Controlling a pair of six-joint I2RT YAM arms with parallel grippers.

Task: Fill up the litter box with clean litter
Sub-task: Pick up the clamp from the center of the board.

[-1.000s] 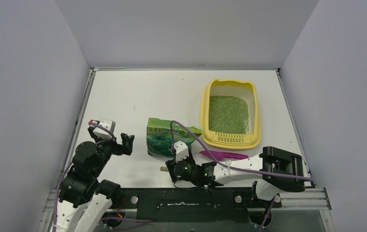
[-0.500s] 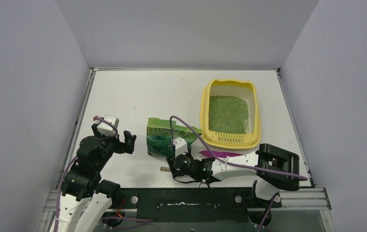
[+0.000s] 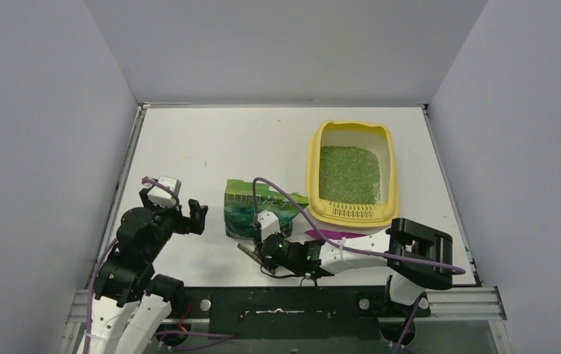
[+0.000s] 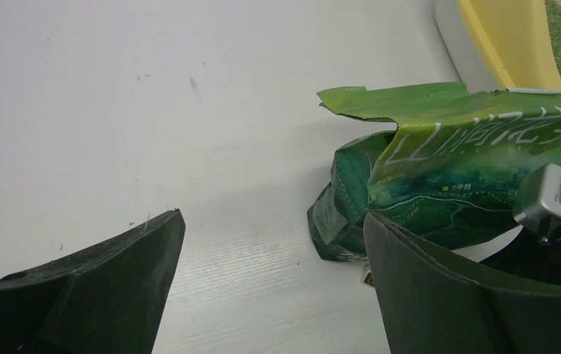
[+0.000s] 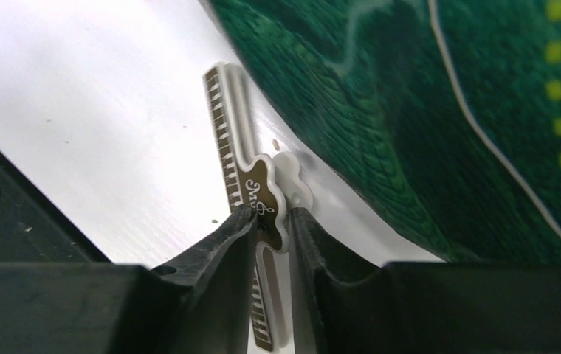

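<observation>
The pale yellow litter box point(image 3: 311, 171) stands at the right, with a bed of green clean litter point(image 3: 348, 175) in it. Its corner point(image 4: 506, 44) also shows in the left wrist view. A crumpled dark-green bag point(image 3: 250, 210) lies in the middle, its torn top towards the box. My right gripper point(image 5: 272, 217) is low at the bag's near edge. It is shut on a small brown-and-white bag clip point(image 5: 257, 188), with a finger touching each side. My left gripper point(image 4: 274, 217) stands open over bare table left of the bag point(image 4: 440, 162), holding nothing.
A magenta scoop point(image 3: 325, 234) lies near the box's near end, partly under my right arm. The table's near edge runs close to the right gripper point(image 3: 252, 252). Grey walls close in the table on three sides.
My right gripper's fingers have closed onto the clip and the arm has slid a little to the left. The clip now lies angled. The left arm shifted slightly, still open.
</observation>
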